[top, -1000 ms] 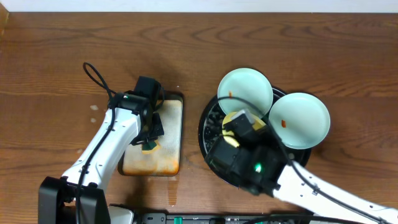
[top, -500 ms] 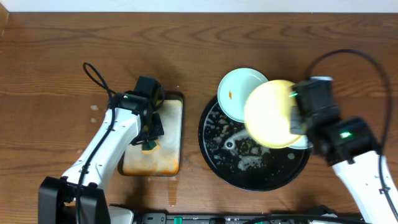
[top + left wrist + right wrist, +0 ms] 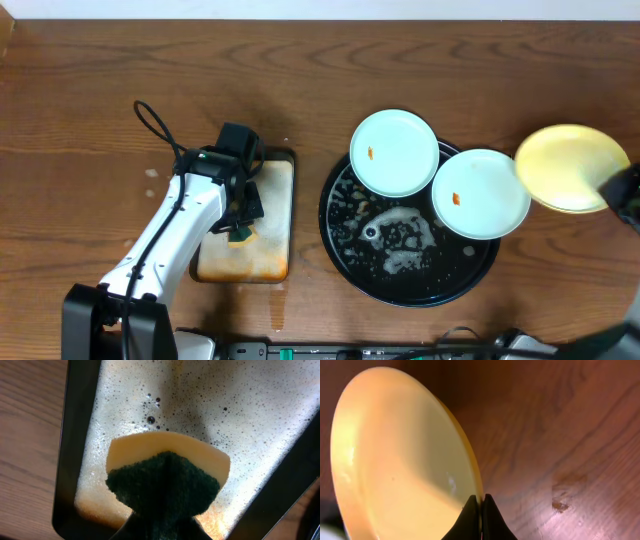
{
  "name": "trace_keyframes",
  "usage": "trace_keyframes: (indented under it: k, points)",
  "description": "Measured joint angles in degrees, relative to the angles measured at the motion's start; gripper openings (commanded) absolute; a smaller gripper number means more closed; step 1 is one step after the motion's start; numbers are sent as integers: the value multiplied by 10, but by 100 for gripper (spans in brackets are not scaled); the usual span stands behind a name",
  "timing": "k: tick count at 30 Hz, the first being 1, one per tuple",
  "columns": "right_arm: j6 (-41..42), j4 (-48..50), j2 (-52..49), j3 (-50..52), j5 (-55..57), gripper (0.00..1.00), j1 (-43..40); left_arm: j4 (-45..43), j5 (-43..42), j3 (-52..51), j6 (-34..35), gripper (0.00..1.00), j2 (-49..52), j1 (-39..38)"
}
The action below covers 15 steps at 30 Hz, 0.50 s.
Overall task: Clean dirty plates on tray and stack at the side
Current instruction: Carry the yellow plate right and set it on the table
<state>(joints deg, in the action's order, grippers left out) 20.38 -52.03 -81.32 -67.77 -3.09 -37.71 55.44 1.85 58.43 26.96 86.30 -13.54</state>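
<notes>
Two mint-blue plates with small orange smears lie on the black round tray (image 3: pixel 350 262): one (image 3: pixel 394 152) at its back left, one (image 3: pixel 480 193) at its right. My right gripper (image 3: pixel 481 501) is shut on the rim of the pale yellow plate (image 3: pixel 570 168), which it holds tilted above the table right of the tray; the plate fills the left of the right wrist view (image 3: pixel 400 455). My left gripper (image 3: pixel 240 228) is shut on a yellow-and-green sponge (image 3: pixel 167 477) over the rectangular metal tray (image 3: pixel 275 215).
The rectangular tray holds foamy, orange-stained water (image 3: pixel 225 405). The black tray's bare floor is wet with suds (image 3: pixel 400 245). A black cable (image 3: pixel 155 125) loops off the left arm, above the table. Bare wood table (image 3: pixel 570 435) lies under the yellow plate.
My right gripper has lifted the yellow plate off the black tray and carried it right, beyond the tray's edge. Both mint-blue plates now show fully. The left arm has not moved.
</notes>
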Motion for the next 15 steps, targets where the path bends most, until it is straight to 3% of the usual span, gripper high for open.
trace_keyframes:
  k: [12,13,14,15]
  points:
    - [61,94,-163,0,-24,1,-94,5,0,0,0,16,0,0]
    - [62,94,-170,0,-24,5,-96,5,0,0,0,16,0,0]
    - [63,93,-179,0,-25,33,-96,5,0,0,0,16,0,0]
    - [62,92,-191,0,-25,41,-97,5,0,0,0,16,0,0]
